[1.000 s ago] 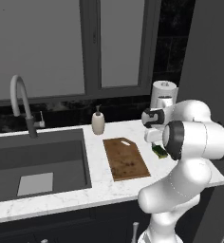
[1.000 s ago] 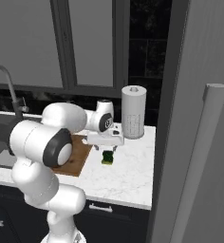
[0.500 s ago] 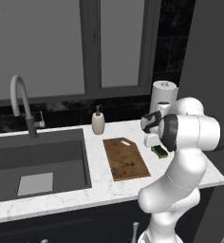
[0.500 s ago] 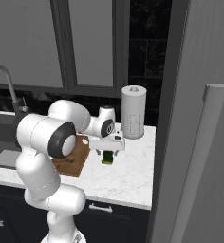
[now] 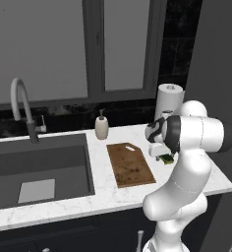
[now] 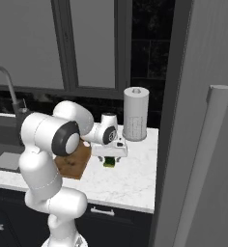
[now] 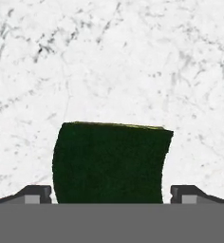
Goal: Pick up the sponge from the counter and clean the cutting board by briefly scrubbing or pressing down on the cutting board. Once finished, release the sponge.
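The counter (image 5: 108, 194) is a white marble worktop running under a dark window; everything below is placed against the cutting board (image 5: 130, 164), which lies flat on it, brown and stained, its clipped corner with the pale slot at the far end. To the left of the board the dark sink basin (image 5: 39, 170) is sunk into the worktop, with a pale flat rectangle on its floor; the curved faucet (image 5: 23, 108) rises behind the basin, well away from the board. Beyond the board's far right corner stands the paper towel roll (image 6: 135, 114), upright near the back wall; just behind the board's far left corner stands the small soap dispenser (image 5: 101, 126). The white arm bends over the worktop just right of the board, its hand pointing down.

The gripper (image 6: 109, 160) hangs low right beside the board's right edge, directly over the sponge (image 7: 110, 163); the sponge lies on the marble off the board, dark green face up with a thin yellow edge showing. In the hand view the two fingertips (image 7: 34, 193) stand spread wide, one on either side of the sponge, with marble showing between each tip and the block; nothing is clamped.
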Robot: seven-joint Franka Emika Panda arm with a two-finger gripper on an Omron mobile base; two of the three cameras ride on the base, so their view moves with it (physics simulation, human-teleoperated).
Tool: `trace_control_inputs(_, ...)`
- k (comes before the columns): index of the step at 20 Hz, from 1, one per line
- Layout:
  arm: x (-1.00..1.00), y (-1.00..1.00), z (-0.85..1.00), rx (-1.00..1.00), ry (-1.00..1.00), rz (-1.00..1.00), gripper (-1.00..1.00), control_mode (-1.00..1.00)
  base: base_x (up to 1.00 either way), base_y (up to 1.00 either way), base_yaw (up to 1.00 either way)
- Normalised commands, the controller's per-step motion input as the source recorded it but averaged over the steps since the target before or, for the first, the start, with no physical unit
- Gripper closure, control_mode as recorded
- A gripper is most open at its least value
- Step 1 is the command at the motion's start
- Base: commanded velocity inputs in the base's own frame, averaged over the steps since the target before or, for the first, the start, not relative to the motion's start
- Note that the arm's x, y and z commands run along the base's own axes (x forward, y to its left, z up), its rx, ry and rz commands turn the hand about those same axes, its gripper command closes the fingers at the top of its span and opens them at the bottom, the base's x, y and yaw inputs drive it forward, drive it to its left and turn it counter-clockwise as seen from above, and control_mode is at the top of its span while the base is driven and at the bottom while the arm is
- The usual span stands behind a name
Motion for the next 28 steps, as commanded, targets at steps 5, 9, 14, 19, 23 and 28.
trace_control_inputs(5,-0.02,0.00,-0.02,0.00,-0.01,0.00,1.00,-1.00,0.00,0.00,0.00)
trace_control_inputs(9,-0.04,0.43,0.07,-0.01,-0.02,0.00,1.00,-1.00,0.00,0.00,0.00)
trace_control_inputs(14,-0.07,0.53,0.48,-0.02,-0.09,-0.09,1.00,-1.00,0.00,0.00,0.00)
trace_control_inputs(19,-0.09,0.85,0.46,-0.02,-0.05,-0.22,1.00,-1.00,0.00,0.00,0.00)
trace_control_inputs(23,0.00,0.83,0.33,0.00,0.00,-0.21,1.00,-1.00,0.00,0.00,0.00)
trace_control_inputs(28,0.00,0.87,0.05,0.00,0.00,-0.15,1.00,-1.00,0.00,0.00,0.00)
